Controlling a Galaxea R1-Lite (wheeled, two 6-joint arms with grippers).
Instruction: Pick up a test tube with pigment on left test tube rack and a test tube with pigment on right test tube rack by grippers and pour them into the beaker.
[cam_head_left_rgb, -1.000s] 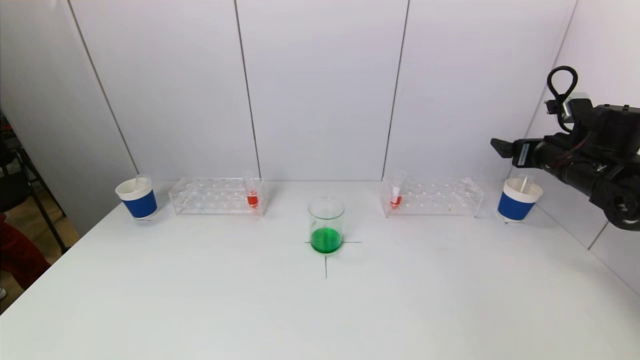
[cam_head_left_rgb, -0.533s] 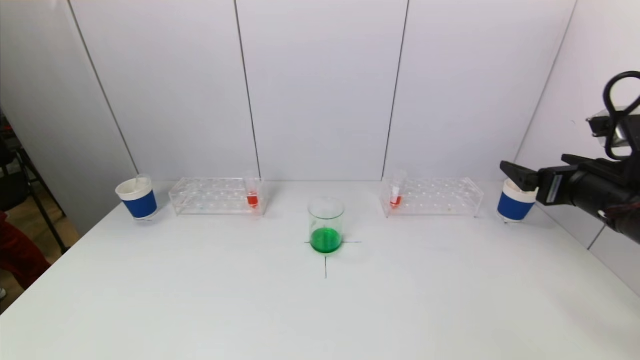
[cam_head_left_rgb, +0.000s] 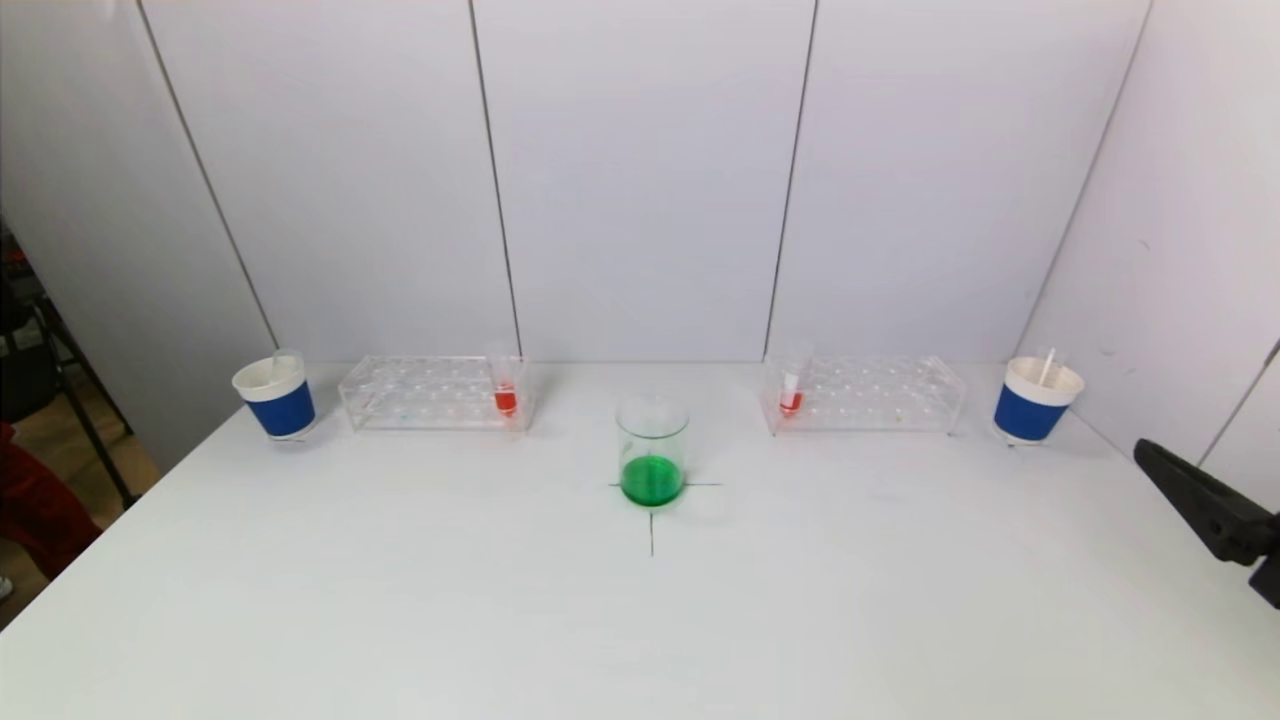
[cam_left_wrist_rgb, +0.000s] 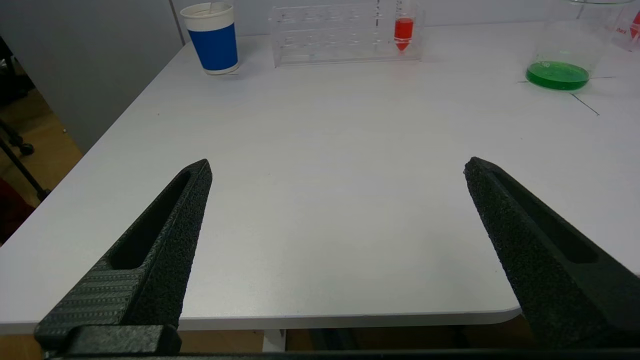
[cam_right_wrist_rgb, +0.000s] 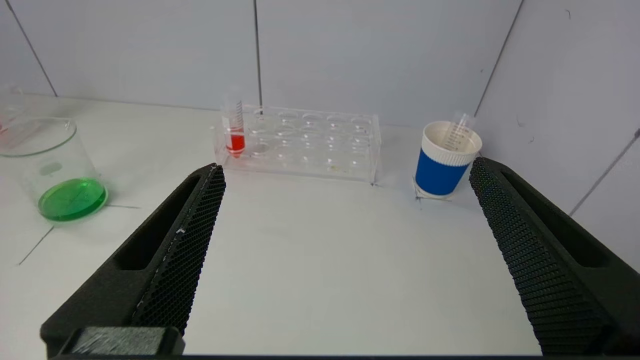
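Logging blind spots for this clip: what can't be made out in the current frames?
- left gripper: outside the head view; only its wrist view shows it, open, near the table's front edge.
- right gripper: head view's right edge cuts off all but one finger; open in its wrist view.
- beaker: rim cropped in the left wrist view.
- left blue cup: contents too small in the head view.
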